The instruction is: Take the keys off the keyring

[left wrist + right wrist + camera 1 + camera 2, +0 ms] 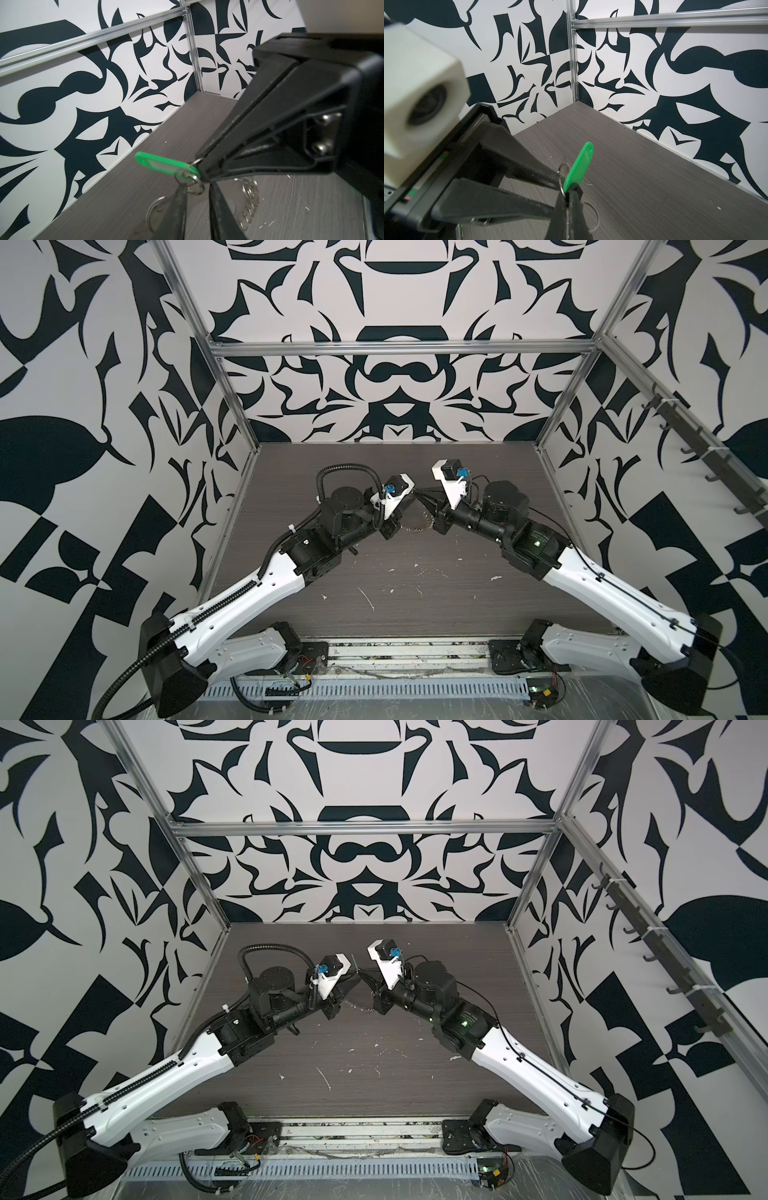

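Overhead, finds left gripper [411, 494] and right gripper [419, 491] tip to tip, keyring [415, 524] hanging below for slack. From left wrist, shows right fingers [239, 149] pinching green key tag [164, 164] by its end, anchoring it. From right wrist, leaves left fingers' [519, 153] hold unclear: slightly apart beside small rings [563, 168].

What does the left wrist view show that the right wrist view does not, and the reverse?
Only the left wrist view: a string of keyring loops dangling past the right end effector. Only the right wrist view: the left arm's white camera housing. Both: the green key tag, pinched at its ring end by the shut right end effector, the left end effector close beside it, and the grey table.
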Available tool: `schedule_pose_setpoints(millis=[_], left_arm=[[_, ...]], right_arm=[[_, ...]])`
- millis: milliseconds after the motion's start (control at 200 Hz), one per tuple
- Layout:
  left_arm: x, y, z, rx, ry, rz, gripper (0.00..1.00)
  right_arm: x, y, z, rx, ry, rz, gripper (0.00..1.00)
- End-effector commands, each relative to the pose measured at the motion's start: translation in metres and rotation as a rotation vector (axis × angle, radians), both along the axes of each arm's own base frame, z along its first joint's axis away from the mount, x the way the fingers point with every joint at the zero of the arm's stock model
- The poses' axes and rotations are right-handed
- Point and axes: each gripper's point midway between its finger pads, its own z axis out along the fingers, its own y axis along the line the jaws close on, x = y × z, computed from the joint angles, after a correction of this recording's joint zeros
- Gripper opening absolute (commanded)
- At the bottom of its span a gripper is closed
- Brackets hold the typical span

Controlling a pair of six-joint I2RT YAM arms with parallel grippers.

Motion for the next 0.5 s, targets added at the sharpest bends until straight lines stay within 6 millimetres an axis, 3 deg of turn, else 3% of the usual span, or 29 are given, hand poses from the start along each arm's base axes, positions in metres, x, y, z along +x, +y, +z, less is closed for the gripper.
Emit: schedule_pose_setpoints(millis=[0,315,495], left_arm=[[0.006,0.001,0.022,-0.055,-0.039,0.028,0.26],[0.009,0.001,0.023,-0.072,-0.053,0.052,0.21],[0.021,0.011,0.025,-0.052,-0.092,0.174,0.13]], right_arm=[[-0.005,-0.002,0.041,0.1,-0.084,0.001,0.0],[-0.007,0.001,0.042,0.102,-0.083,0.019,0.0],[-0.007,-0.002,0.041,0.088,-0.087,0.006,0.0]])
